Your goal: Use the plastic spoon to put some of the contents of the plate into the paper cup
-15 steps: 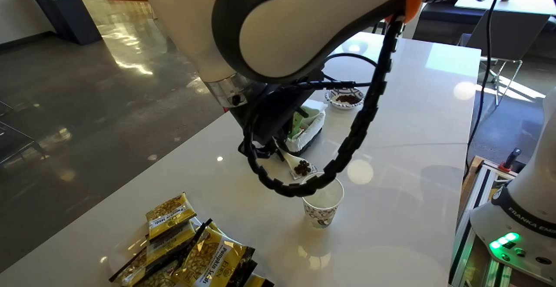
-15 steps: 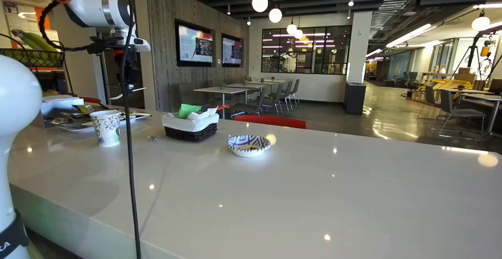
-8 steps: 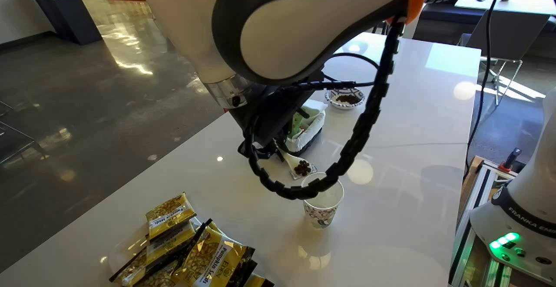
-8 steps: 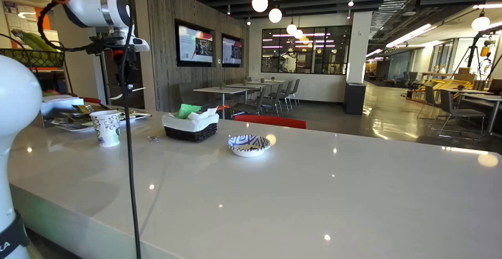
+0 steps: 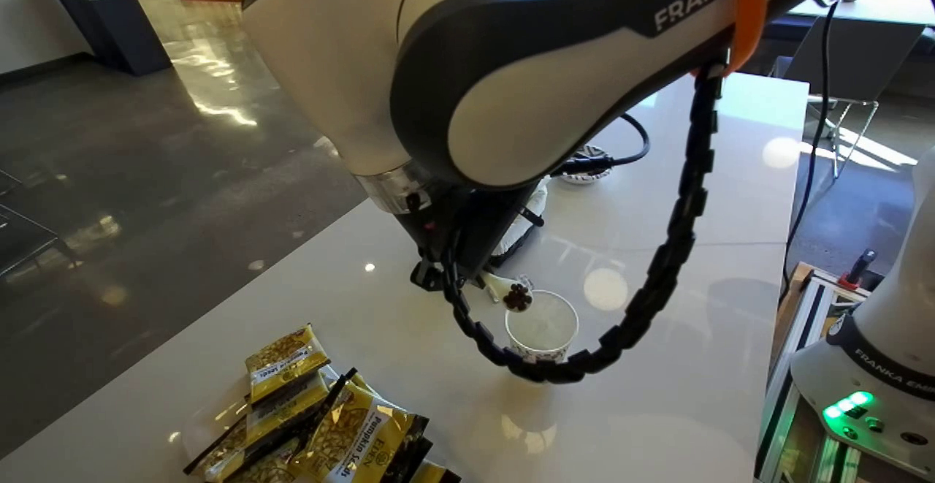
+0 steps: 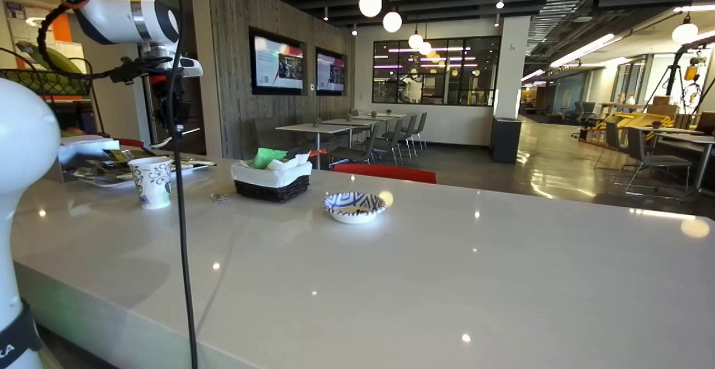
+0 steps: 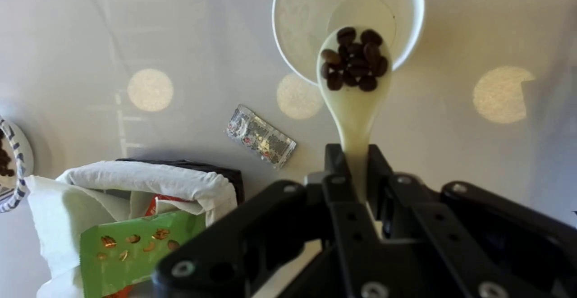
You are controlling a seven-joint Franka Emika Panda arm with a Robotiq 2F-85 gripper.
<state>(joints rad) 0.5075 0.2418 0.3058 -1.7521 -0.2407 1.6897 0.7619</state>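
Spoon [image 7: 356,113] is pinched by its handle in the end effector [image 7: 355,159], which is narrow on it, w/ a load of beans [image 7: 354,61] in the scoop. The cup [image 6: 152,183] stands upright on the desk [image 6: 424,279]; in the wrist view the scoop overlaps its opening and near rim, ht. unclear. Prob. pour step: go fwd a bit so the whole scoop is past the rim, no tilt till then; get low, roll slowly abt the handle, or beans may scatter. Arm [image 5: 540,110] reaches over high, wrist bent, end effector hanging below; its cable [image 5: 646,300] loops in front of the cup in an exterior view, contact unclear.
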